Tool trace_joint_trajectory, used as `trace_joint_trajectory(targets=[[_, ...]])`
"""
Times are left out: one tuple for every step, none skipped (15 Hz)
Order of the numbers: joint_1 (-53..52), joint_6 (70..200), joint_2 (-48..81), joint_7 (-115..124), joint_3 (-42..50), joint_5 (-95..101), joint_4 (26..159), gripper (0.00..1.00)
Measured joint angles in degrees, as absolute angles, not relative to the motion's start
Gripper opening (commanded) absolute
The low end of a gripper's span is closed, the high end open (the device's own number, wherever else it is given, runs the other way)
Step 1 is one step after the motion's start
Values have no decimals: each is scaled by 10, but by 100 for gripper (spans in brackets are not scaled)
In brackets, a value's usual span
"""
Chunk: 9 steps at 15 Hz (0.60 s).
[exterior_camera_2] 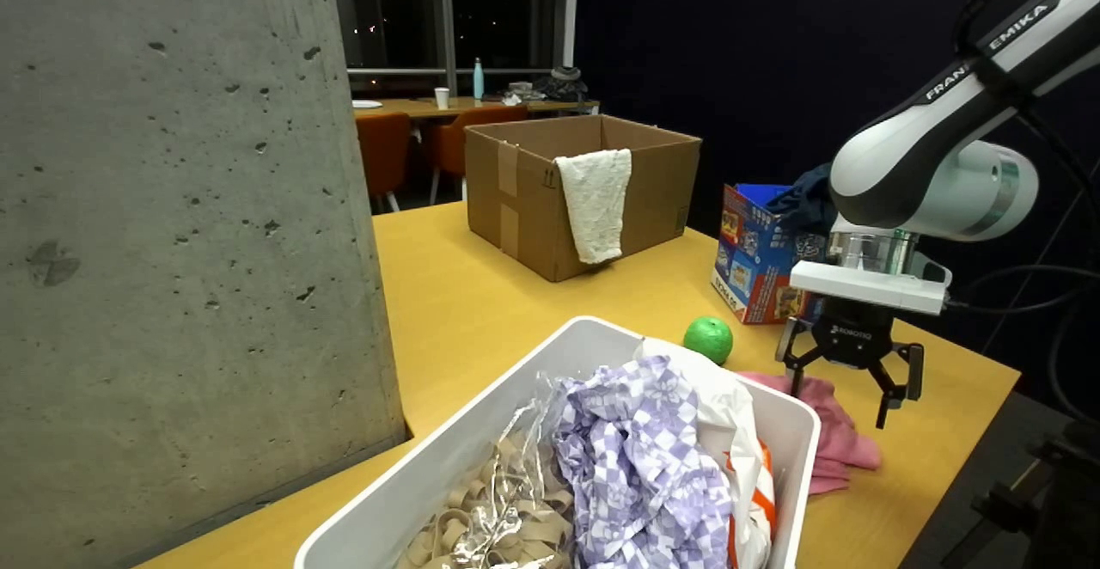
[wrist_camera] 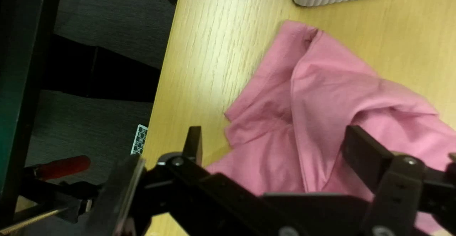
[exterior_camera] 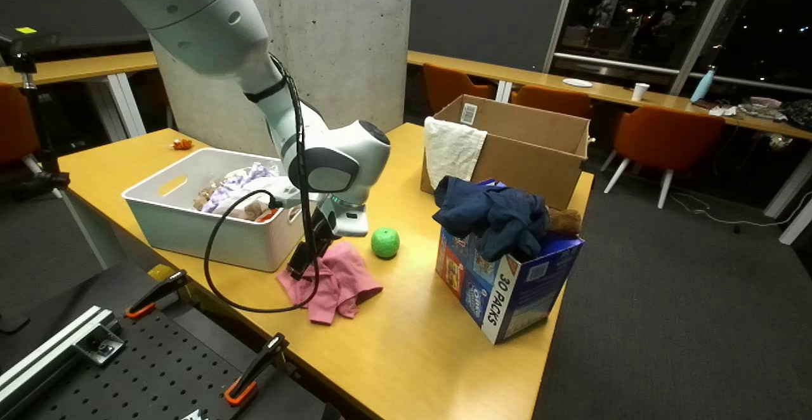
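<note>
My gripper (exterior_camera_2: 840, 401) is open and empty, pointing down over a crumpled pink cloth (exterior_camera_2: 846, 449) on the yellow wooden table. In the wrist view, the open fingers (wrist_camera: 273, 139) span part of the pink cloth (wrist_camera: 327, 93). The left finger is over bare wood beside the cloth's edge; the right finger is over the cloth. I cannot tell whether a fingertip touches it. In an exterior view the arm and cable partly hide the gripper (exterior_camera: 307, 261) above the cloth (exterior_camera: 342, 287). A green round fruit-like object (exterior_camera: 385, 243) sits close by, also in an exterior view (exterior_camera_2: 709, 339).
A grey bin (exterior_camera: 209, 239) holding a purple checked cloth (exterior_camera: 238, 185) and bags stands beside the gripper. A cardboard box (exterior_camera: 526, 163) has a white cloth (exterior_camera: 451, 157) over its side. A blue snack box (exterior_camera: 507, 293) holds a navy cloth (exterior_camera: 488, 210). Clamps (exterior_camera: 257, 369) line the table edge.
</note>
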State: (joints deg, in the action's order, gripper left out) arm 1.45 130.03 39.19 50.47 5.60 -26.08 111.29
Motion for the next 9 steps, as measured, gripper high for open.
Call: trace_joint_trajectory(targets=[[15,1300,398,505,56,-261,1107,100],[15,1300,405,505,56,-261,1100,100],[15,1300,412,504,56,-261,1093,100],[15,1300,419,504,56,-261,1086,100],[15,1300,426,504,56,-261,1078,100],[15,1300,432,504,56,-261,1072,100],[15,1299,438,504,55,-261,1065,100],[15,1299,443,504,53,-261,1059,75],[14,1299,446,504,51,-261,1055,72]])
